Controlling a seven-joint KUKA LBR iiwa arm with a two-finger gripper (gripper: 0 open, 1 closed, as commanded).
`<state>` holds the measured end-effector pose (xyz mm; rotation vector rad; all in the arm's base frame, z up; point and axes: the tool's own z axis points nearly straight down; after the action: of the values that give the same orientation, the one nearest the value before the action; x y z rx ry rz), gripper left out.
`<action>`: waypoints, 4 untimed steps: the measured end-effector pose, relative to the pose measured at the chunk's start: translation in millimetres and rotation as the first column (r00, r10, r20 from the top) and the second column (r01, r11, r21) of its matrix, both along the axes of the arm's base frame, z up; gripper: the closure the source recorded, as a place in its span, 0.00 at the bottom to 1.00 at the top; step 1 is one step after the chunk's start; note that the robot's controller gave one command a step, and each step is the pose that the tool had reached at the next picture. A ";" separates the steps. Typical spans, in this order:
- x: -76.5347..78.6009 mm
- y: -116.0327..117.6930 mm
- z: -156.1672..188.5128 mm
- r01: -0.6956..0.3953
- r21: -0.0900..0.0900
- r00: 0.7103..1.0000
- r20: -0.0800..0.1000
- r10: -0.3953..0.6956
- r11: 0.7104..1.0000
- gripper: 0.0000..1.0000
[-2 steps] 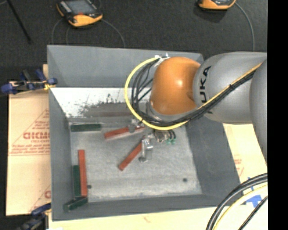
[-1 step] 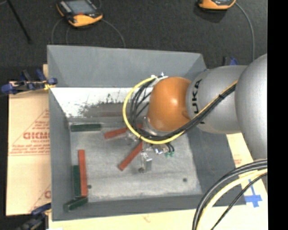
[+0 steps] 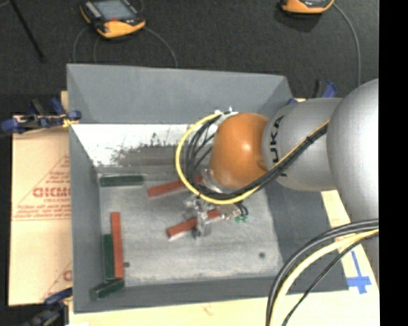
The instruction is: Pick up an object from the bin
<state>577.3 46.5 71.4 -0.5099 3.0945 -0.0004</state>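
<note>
One red stick (image 3: 178,230) lies under the claw (image 3: 203,219). It looks light and stiff, so its middle is best to grab. I cannot tell the claw's state.

A dark, finely speckled floor covering (image 3: 204,38) stretched behind the scene. One orange-and-black handheld device (image 3: 111,18) lay on it at upper left, a second matching device (image 3: 306,5) at upper right, trailing a thin cable (image 3: 359,51).

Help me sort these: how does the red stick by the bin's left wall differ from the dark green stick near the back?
The red stick runs front to back; the dark green stick lies crosswise. The red stick has a second green stick right beside it; the dark green stick lies apart. Both are slim, straight and lie flat.
</note>
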 end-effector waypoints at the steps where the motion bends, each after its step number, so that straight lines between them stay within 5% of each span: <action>1: 0.0 0.0 0.0 0.000 0.000 1.000 0.000 0.000 1.000 1.00; 3: -3.6 -0.4 25.6 0.002 -0.001 1.000 -0.013 -0.002 1.000 1.00; 4: -0.6 -0.5 46.9 0.004 -0.001 1.000 -0.002 -0.004 1.000 1.00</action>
<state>576.7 46.0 118.3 -0.5048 3.0977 -0.0015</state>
